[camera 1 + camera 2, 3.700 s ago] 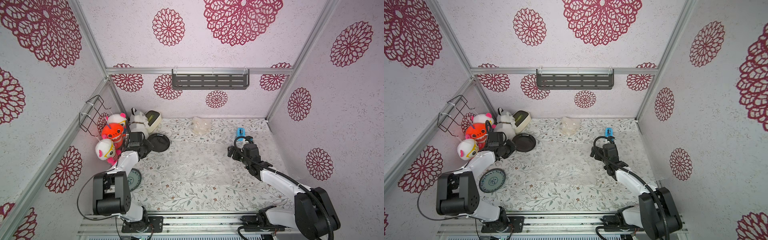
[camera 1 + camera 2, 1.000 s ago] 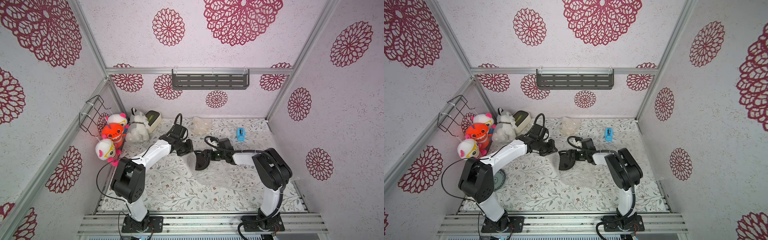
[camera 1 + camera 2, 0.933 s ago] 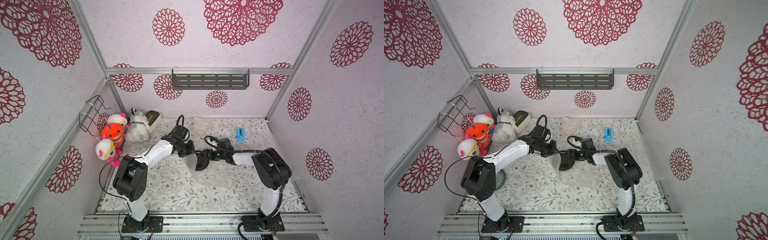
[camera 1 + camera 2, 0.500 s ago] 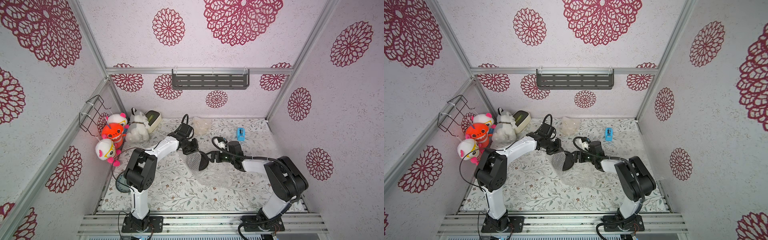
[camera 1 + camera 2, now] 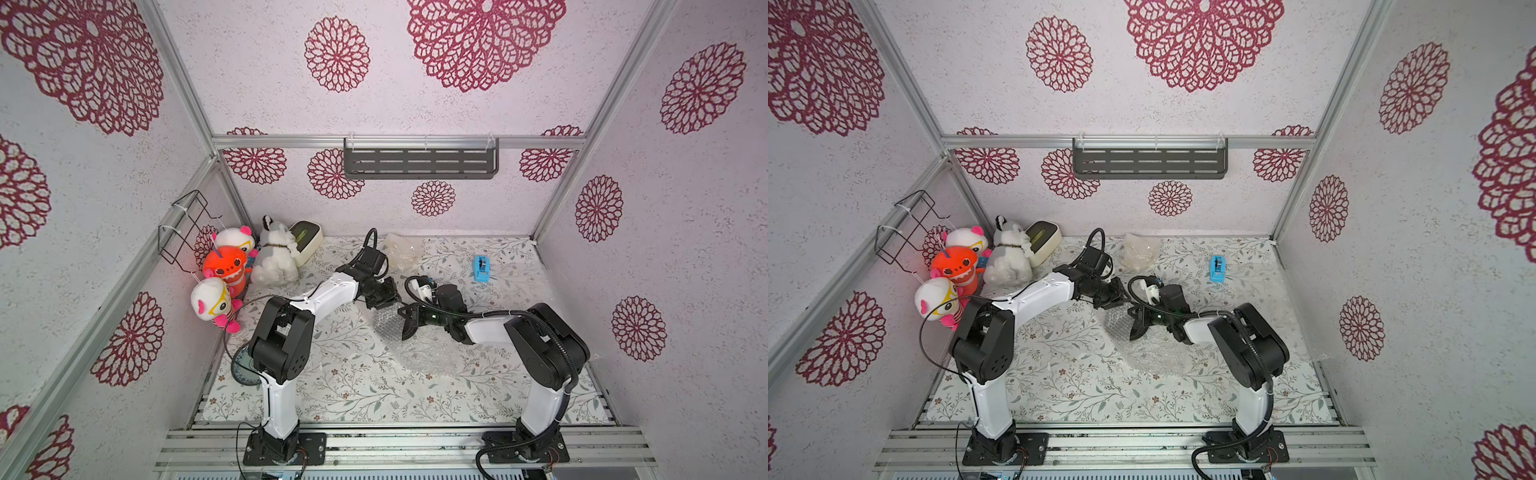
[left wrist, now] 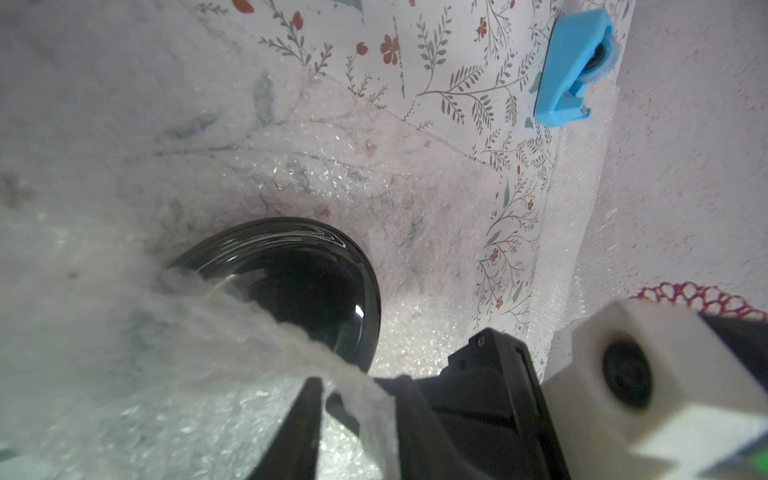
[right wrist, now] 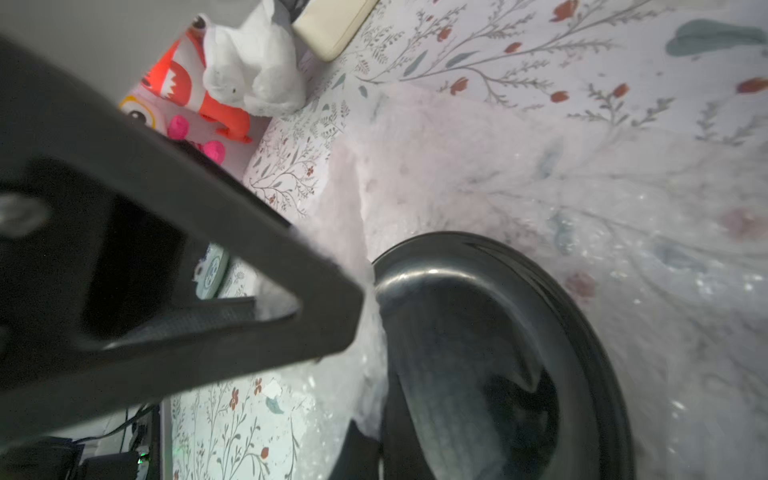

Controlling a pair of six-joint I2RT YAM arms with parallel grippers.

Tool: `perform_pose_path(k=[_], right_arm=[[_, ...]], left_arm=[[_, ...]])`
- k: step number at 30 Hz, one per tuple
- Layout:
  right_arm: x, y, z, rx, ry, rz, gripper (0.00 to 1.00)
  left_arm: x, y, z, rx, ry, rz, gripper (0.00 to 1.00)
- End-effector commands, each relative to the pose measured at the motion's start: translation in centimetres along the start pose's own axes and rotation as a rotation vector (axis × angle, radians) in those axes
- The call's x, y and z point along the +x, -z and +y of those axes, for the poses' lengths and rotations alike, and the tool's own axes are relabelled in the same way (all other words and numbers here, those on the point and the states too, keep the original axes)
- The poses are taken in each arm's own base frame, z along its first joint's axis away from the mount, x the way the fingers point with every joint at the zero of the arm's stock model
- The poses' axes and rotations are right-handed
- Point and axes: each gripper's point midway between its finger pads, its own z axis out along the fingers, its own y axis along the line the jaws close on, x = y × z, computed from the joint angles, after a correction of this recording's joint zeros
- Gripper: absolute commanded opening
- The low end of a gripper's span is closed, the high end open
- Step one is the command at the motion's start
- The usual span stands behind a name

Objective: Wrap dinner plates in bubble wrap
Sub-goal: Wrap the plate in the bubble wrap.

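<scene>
The glossy black plate (image 5: 411,330) (image 5: 1139,329) lies flat mid-table. A fold of bubble wrap (image 5: 384,326) (image 5: 1115,324) covers its left side, and the rest of the sheet (image 5: 428,353) lies flat beneath. My right gripper (image 5: 407,316) (image 7: 365,451) is shut on the wrap's edge, above the plate. My left gripper (image 5: 385,298) (image 6: 357,401) hovers just behind the plate (image 6: 307,291), jaws apart, with the wrap's edge (image 6: 365,399) lying loosely between them. A grey-teal plate (image 5: 240,368) (image 7: 212,272) peeks out by the left arm's base.
A blue tape dispenser (image 5: 482,268) (image 6: 571,70) sits at the back right. A crumpled clear bundle (image 5: 401,249) lies by the back wall. Plush toys (image 5: 232,266) and a cream box (image 5: 307,235) fill the back left corner. More wrap (image 5: 561,299) lines the right wall.
My left gripper drew the wrap over the black plate's face, then parted its jaws. The right gripper closed on the wrap's edge.
</scene>
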Motion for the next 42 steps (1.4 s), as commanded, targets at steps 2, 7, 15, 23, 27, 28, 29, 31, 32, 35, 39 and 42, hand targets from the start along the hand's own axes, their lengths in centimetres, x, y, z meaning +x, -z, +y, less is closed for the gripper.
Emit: perform_pose_path(k=[2, 7, 15, 23, 27, 28, 29, 31, 32, 35, 39, 42], right_arm=[[-0.1, -0.2, -1.6, 0.034, -0.168, -0.032, 0.0], [0.0, -0.7, -2.3, 0.047, -0.272, -0.036, 0.0], [-0.1, -0.7, -2.7, 0.053, -0.317, -0.044, 0.01], [-1.3, 3.8, 0.5, 0.126, 0.212, 0.041, 0.51], [1.7, 7.0, 1.6, 0.181, 0.634, 0.197, 0.58], [3.4, 7.7, 2.0, 0.151, 0.751, 0.246, 0.59], [5.2, 8.2, 2.3, 0.118, 0.864, 0.288, 0.59], [7.8, 8.8, 2.9, 0.074, 1.029, 0.327, 0.6], [8.6, 9.0, 3.1, 0.063, 1.086, 0.332, 0.6], [11.0, 9.1, 3.3, 0.048, 1.256, 0.366, 0.6], [13.1, 8.1, 3.4, 0.046, 1.407, 0.382, 0.59], [14.0, 7.1, 3.3, 0.052, 1.465, 0.374, 0.57]], left_arm=[[-0.4, 2.6, -1.0, -0.004, -0.104, -0.042, 0.46], [0.7, 1.9, -0.2, -0.005, -0.178, 0.028, 0.36], [1.3, -2.9, 1.5, -0.025, -0.19, 0.152, 0.24], [1.7, -7.6, 5.0, -0.09, -0.105, 0.18, 0.21], [2.1, -7.7, 5.5, -0.085, -0.079, 0.166, 0.21], [2.0, -7.7, 5.6, -0.086, -0.075, 0.16, 0.21], [1.9, -7.6, 5.7, -0.091, -0.072, 0.153, 0.21], [1.7, -7.6, 6.0, -0.105, -0.062, 0.146, 0.21], [1.6, -7.6, 6.1, -0.108, -0.058, 0.144, 0.21], [1.4, -7.6, 6.4, -0.115, -0.049, 0.138, 0.21], [1.5, -7.8, 6.7, -0.119, -0.044, 0.146, 0.21], [1.7, -7.8, 7.0, -0.125, -0.046, 0.151, 0.2]])
